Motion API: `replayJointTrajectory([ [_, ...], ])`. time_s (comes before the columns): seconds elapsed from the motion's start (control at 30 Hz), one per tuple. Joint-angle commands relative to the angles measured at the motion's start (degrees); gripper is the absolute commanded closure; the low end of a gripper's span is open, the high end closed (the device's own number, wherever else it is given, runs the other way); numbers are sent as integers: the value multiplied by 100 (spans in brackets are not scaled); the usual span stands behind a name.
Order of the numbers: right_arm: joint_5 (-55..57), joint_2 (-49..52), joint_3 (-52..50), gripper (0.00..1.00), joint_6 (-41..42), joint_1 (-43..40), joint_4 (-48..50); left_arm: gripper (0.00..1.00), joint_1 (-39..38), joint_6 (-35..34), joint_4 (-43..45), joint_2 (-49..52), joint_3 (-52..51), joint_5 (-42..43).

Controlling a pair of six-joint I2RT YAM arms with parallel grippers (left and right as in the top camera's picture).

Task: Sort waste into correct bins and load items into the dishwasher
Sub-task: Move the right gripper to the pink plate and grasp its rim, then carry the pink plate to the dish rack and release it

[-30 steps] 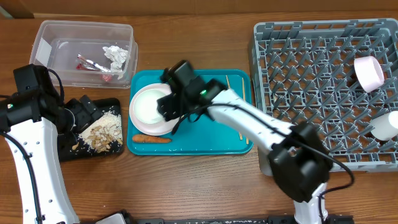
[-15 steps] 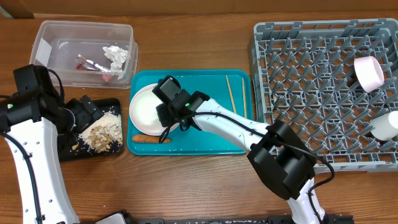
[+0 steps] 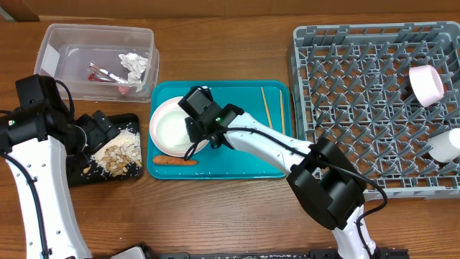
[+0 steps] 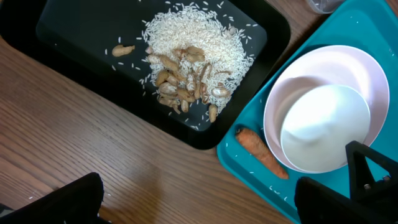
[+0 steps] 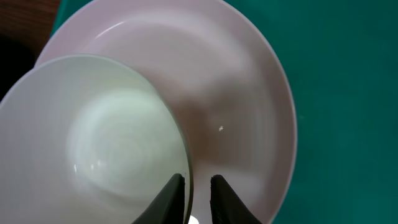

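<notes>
Shifted slightly since half a second ago: my right gripper (image 5: 198, 190), jaws narrow, the white bowl's rim between them, not yet pinched. Under the bowl, ahead of my fingertips: white plate (image 5: 249, 112). Beyond: teal tray (image 5: 336, 62).

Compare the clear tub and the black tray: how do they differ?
The clear tub is see-through and deep-walled; the black tray is opaque and shallow. The tub holds a crumpled wrapper and foil ball; the tray holds rice and brownish scraps. Both are rectangular and sit left of the teal tray.
</notes>
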Motion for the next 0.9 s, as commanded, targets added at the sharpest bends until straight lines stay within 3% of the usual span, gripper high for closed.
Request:
replayJointTrajectory([
  [0.0,146,57,50,83,387,-138,-66,0,22,-74,-15,-48,7,59],
  [0.3,15,57,50,84,461,-197,-227,0,24,-76,-11,-48,7,57],
  [0.43,-7,57,50,96,463,-197,-219,0,22,-74,-15,-48,7,57],
  [0.53,-2,7,63,96,459,-201,-221,0,24,-76,-13,-48,7,59],
  [0.63,48,-258,111,96,385,-304,-264,0,22,-74,-15,-48,7,59],
  [0.87,479,-1569,455,96,-673,-859,-424,0,22,-76,7,-48,7,57],
])
